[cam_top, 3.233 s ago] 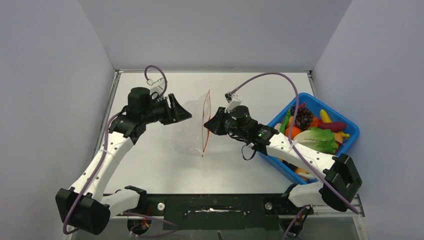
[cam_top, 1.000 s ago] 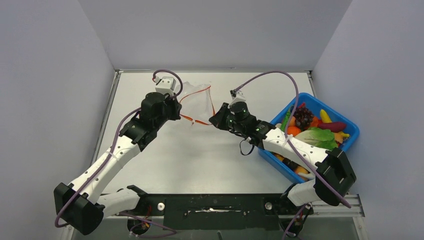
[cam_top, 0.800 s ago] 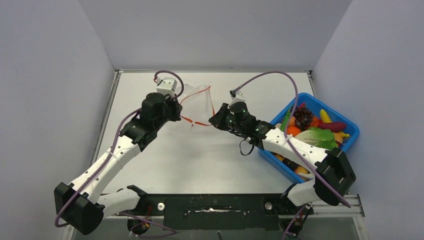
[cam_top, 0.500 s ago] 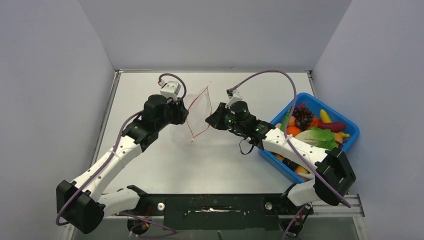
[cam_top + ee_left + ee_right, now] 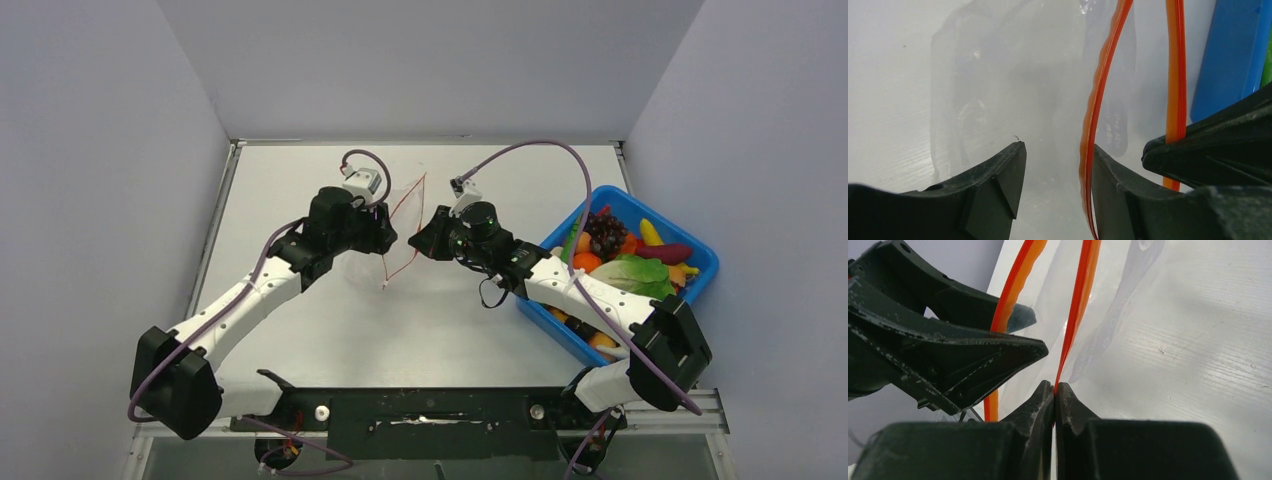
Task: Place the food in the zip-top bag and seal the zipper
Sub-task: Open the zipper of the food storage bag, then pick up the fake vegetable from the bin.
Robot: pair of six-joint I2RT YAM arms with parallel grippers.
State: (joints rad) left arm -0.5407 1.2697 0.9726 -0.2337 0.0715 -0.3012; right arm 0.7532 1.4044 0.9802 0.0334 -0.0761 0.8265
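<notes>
The clear zip-top bag [image 5: 362,266] hangs between my two grippers at mid-table, mouth held up. Its orange-red zipper [image 5: 405,222] is parted into two strips. My right gripper [image 5: 1054,386] is shut on one strip [image 5: 1082,295]; the overhead view shows this gripper [image 5: 425,238] right of the bag. My left gripper [image 5: 1055,150] stands open, and the other strip [image 5: 1100,85] runs between its jaws against the right finger [image 5: 1108,175], with clear bag film [image 5: 993,80] behind. From above, the left gripper [image 5: 386,238] is at the bag's left side. The food [image 5: 625,262] lies heaped in the blue bin.
The blue bin [image 5: 625,195] sits at the table's right edge, partly under my right arm, and its wall [image 5: 1233,50] shows in the left wrist view. Grey walls enclose the table on three sides. Purple cables arch over both wrists.
My left gripper has opened, letting go of the bag's mouth edge, and moved right toward the right gripper. The bag's mouth went from stretched wide to narrower. The right gripper kept its hold.
</notes>
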